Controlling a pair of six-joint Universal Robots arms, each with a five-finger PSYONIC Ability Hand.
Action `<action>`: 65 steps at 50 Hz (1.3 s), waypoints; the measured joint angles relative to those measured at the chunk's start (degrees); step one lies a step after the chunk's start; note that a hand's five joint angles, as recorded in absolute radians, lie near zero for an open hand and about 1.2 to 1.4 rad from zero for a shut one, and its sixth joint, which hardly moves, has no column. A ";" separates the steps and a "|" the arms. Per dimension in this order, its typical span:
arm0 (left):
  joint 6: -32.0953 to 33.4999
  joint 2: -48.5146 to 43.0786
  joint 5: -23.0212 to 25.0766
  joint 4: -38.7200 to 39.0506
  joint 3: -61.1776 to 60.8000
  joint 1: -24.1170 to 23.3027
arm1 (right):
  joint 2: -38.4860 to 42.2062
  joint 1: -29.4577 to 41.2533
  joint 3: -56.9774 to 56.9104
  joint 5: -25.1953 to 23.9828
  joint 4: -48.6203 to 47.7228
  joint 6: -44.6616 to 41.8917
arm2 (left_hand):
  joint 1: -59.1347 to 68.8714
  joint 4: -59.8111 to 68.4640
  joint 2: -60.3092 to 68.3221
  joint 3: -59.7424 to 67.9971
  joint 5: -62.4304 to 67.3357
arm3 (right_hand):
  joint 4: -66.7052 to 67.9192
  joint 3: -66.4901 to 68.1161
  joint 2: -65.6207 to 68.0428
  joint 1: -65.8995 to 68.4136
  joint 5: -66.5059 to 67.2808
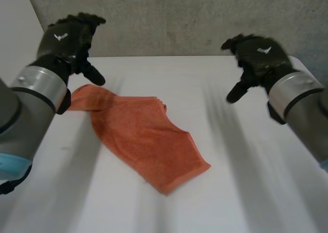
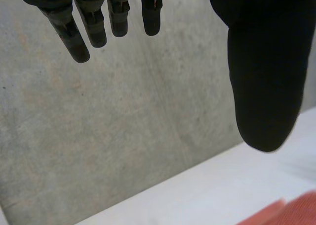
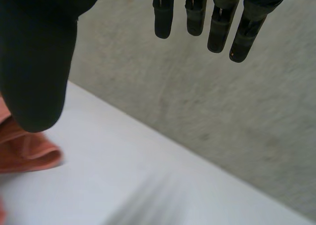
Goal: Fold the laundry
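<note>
An orange towel [image 1: 146, 135] lies rumpled and loosely folded on the white table [image 1: 246, 161], left of the middle, running from the far left toward the front centre. My left hand [image 1: 69, 38] hovers above the towel's far left end, fingers straight and apart from the thumb, holding nothing. My right hand [image 1: 256, 56] hangs over the table's far right part, well away from the towel, also open and empty. In the left wrist view a corner of the towel [image 2: 291, 212] lies below the thumb [image 2: 266, 76]. In the right wrist view a towel edge [image 3: 27, 151] lies under the thumb [image 3: 37, 62].
A grey concrete wall [image 1: 195, 18] stands right behind the table's far edge. Bare tabletop spreads to the right of the towel and along the front.
</note>
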 measured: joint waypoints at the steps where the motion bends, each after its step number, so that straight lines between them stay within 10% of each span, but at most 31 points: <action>1: 1.84 -1.86 0.05 1.49 -0.08 0.38 | 2.24 0.84 -0.55 -0.42 0.24 2.51 | 0.00 0.00 0.00 0.00 0.00 | 0.00 0.00 0.00 0.00 0.00; 14: 8.09 -12.10 0.38 4.37 0.09 3.92 | 24.12 3.78 -11.91 -3.65 0.20 27.80 | 0.00 0.00 0.00 0.00 0.00 | 0.00 0.00 0.00 0.00 0.00; 28: 7.57 -10.59 0.48 4.09 -0.82 6.65 | 37.67 9.35 -21.30 -5.63 0.24 35.26 | 0.00 -0.09 -0.06 0.00 0.02 | 0.52 0.91 0.84 0.27 0.56; 33: 7.62 -10.69 0.57 4.13 -0.84 6.47 | 38.37 11.31 -21.88 -5.67 0.19 35.00 | 0.00 -0.08 0.02 0.02 0.02 | 27.26 28.37 28.53 23.43 26.04; 36: 7.70 -11.35 0.87 4.25 -0.37 6.25 | 37.68 11.85 -21.85 -5.68 0.21 33.99 | 0.00 0.05 0.20 0.13 0.02 | 51.32 52.47 52.75 43.13 49.61; 44: 7.94 -14.46 5.48 4.92 1.25 5.84 | 32.35 12.14 -19.60 -5.71 0.26 27.72 | 0.00 0.10 0.41 0.19 0.02 | 54.40 55.10 54.80 43.98 52.50; 54: 8.10 -22.74 28.22 5.25 2.30 3.21 | 11.89 12.16 -2.60 -6.17 0.49 6.15 | 0.00 0.44 0.78 0.58 0.02 | 54.61 55.34 54.80 43.98 52.61; 65: 8.01 -29.20 33.41 3.72 5.73 0.43 | -0.19 11.61 6.18 -8.87 0.11 2.12 | 25.73 24.98 25.16 25.03 23.02 | 54.61 55.35 54.80 43.98 52.61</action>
